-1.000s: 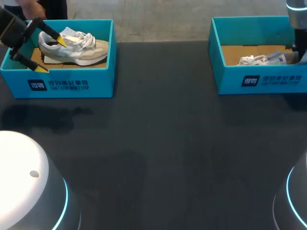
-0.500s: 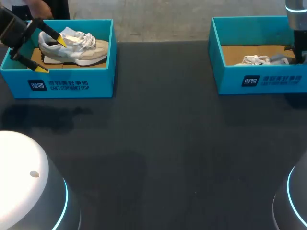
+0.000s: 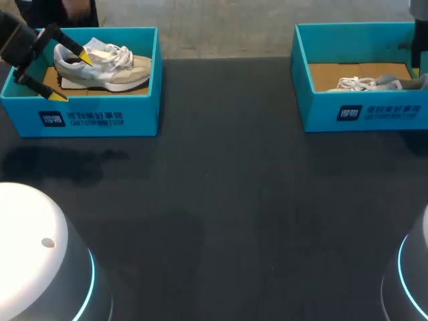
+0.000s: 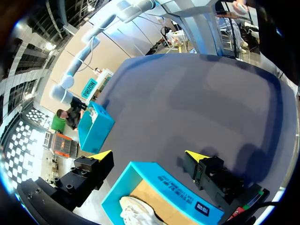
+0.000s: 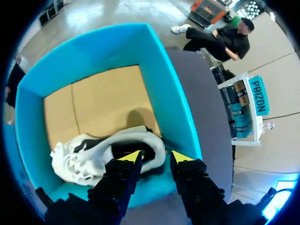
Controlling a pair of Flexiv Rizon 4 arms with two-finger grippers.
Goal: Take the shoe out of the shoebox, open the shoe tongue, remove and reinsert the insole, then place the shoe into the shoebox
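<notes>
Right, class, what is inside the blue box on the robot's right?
A white shoe lies on the box's brown cardboard floor. Its near edge is partly covered by the right gripper.

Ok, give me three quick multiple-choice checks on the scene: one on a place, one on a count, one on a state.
1. Where is the beige shoe? A. in the left box B. beside it C. held in the air
2. How many boxes stand on the table? A. one B. two C. three
3. The left gripper is: A. shut on the shoe B. open C. shut on a box wall

Key: 1 A, it lies inside the walls. 2 B, a right box stands across from the left one. 3 B, the left wrist view shows its fingers wide apart over the box corner.
</notes>
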